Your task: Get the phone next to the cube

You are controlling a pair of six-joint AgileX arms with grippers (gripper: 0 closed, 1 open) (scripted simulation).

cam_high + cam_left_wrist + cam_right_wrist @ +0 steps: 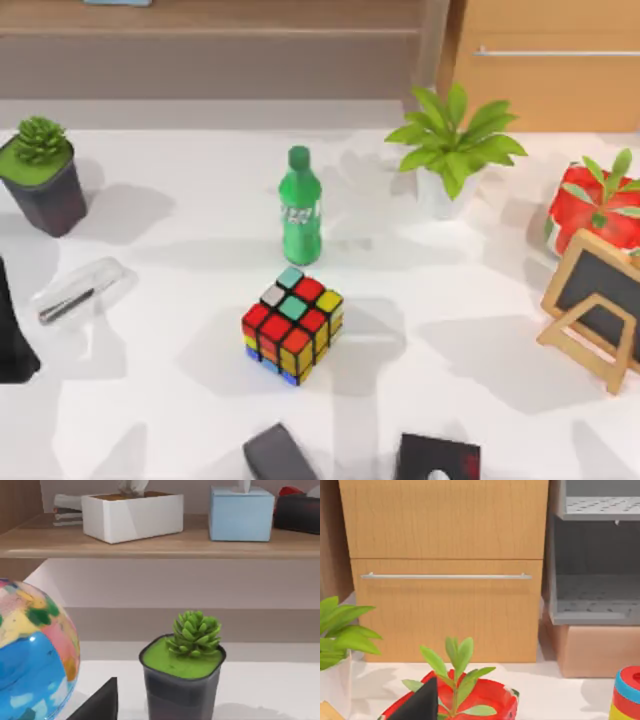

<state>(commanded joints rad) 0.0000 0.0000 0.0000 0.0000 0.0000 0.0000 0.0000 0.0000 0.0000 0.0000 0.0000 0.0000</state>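
I see the cube [292, 325] at the table's [470, 350] middle, a bottle [299, 207] just behind it, 1 succulent pot [42, 175] far left.

Bright, even light; soft grey shadows spread across the white table [480, 300].

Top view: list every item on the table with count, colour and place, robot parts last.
cube: 1, multicoloured, table centre
bottle: 1, green, upright behind cube
plastic case: 1, clear with dark pen inside, flat at left
succulent: 1, green, dark pot, far left
leafy plant: 1, green, white pot, back right
red pot: 1, green sprig, right edge
chalkboard: 1, black, wooden frame, right
block: 1, dark grey, front edge
box: 1, black, red mark, front edge
left arm: 1, black, left edge
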